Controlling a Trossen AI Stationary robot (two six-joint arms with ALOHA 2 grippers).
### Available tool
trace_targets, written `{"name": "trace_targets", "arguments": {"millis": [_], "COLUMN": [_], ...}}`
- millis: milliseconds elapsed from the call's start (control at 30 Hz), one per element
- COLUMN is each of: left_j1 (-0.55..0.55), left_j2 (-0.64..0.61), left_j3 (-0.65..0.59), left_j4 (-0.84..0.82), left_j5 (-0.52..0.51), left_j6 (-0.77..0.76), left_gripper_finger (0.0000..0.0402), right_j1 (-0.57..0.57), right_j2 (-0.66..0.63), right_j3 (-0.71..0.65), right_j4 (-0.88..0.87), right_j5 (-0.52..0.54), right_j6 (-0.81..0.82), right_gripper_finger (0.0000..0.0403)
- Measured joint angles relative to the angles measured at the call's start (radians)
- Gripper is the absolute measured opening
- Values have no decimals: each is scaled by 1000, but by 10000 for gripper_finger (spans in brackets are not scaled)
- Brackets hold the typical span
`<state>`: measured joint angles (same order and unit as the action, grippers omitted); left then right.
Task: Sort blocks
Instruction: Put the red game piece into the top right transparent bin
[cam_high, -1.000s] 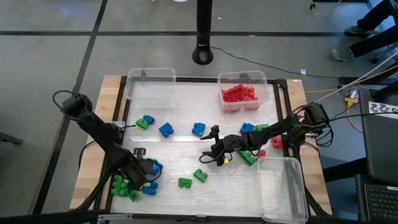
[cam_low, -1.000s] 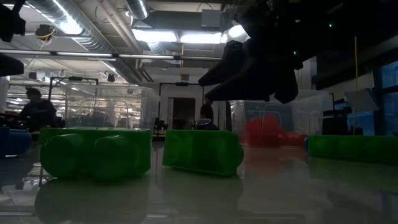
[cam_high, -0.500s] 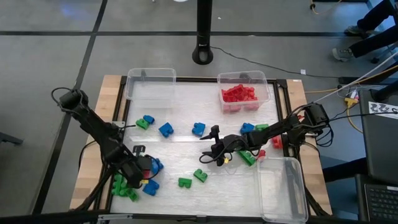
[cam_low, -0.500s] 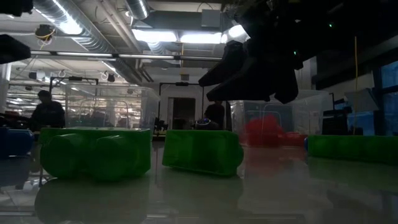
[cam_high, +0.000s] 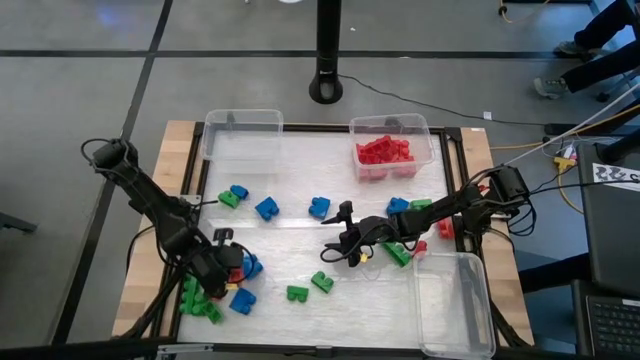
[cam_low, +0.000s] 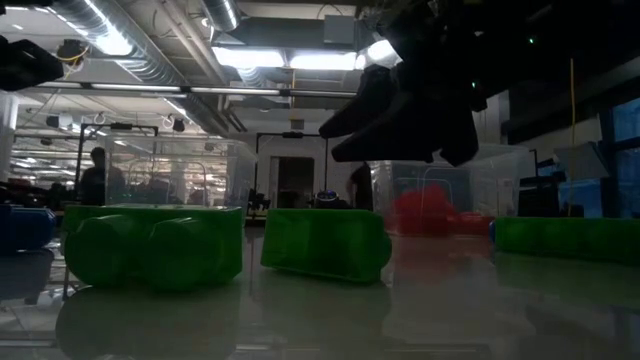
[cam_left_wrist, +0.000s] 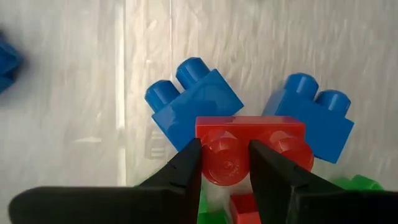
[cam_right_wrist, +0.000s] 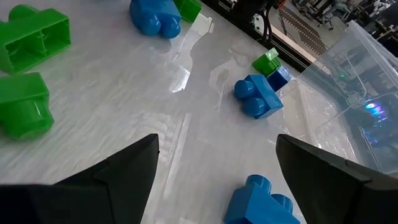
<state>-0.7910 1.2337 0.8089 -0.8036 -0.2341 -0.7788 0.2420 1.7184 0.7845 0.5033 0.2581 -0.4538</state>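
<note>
Red, green and blue studded blocks lie scattered on the table, among them green ones (cam_high: 297, 293) (cam_high: 322, 282) and blue ones (cam_high: 266, 208) (cam_high: 319, 207). My left gripper (cam_high: 228, 272) is near the table's near left corner, shut on a red block (cam_left_wrist: 252, 146). Two blue blocks (cam_left_wrist: 193, 102) (cam_left_wrist: 309, 115) lie below it. My right gripper (cam_high: 340, 235) hovers open over the middle of the table; its wrist view shows the fingers spread wide (cam_right_wrist: 211, 180) above bare table, with green blocks (cam_right_wrist: 31, 37) and blue blocks (cam_right_wrist: 258, 96) lying flat around it. My left gripper pinches one stud (cam_left_wrist: 225, 160) of the red block between its two fingers, on the block's studded face. The fingers (cam_left_wrist: 180, 171) point down from above. The block sits level over the two blue blocks; whether it touches them I cannot tell.
A clear bin (cam_high: 243, 135) stands at the far left. A second bin (cam_high: 430, 135), at the far right, holds red blocks (cam_high: 385, 150). A third clear bin (cam_high: 455, 300) is at the near right. Green blocks (cam_high: 195, 300) cluster beside my left gripper. More blocks (cam_high: 398, 255) lie under my right arm.
My left arm has swung its elbow slightly farther out beyond the table's left edge, and the gripper has shifted slightly over the blue blocks, with the red block now showing between its fingers. My right arm has kept still.
</note>
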Motion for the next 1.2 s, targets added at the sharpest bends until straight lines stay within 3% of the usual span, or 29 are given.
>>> {"name": "trace_targets", "arguments": {"millis": [533,867,967,1200], "left_j1": [73,134,167,281], "left_j2": [-88,-236,-268,-347], "left_j3": [0,0,-31,-255], "left_j4": [0,93,218,681], "left_j5": [-51,-316,-358,-308], "left_j6": [130,341,446,607], "left_gripper_finger": [97,98,98,98], "right_j1": [0,0,0,0], "right_j2": [0,0,0,0], "right_j3": [0,0,0,0], "right_j4": [-3,56,104,172], "right_j5": [2,18,31,66], "right_j6": [-43,-174,-257,-403], "right_gripper_finger": [325,325,325,325]}}
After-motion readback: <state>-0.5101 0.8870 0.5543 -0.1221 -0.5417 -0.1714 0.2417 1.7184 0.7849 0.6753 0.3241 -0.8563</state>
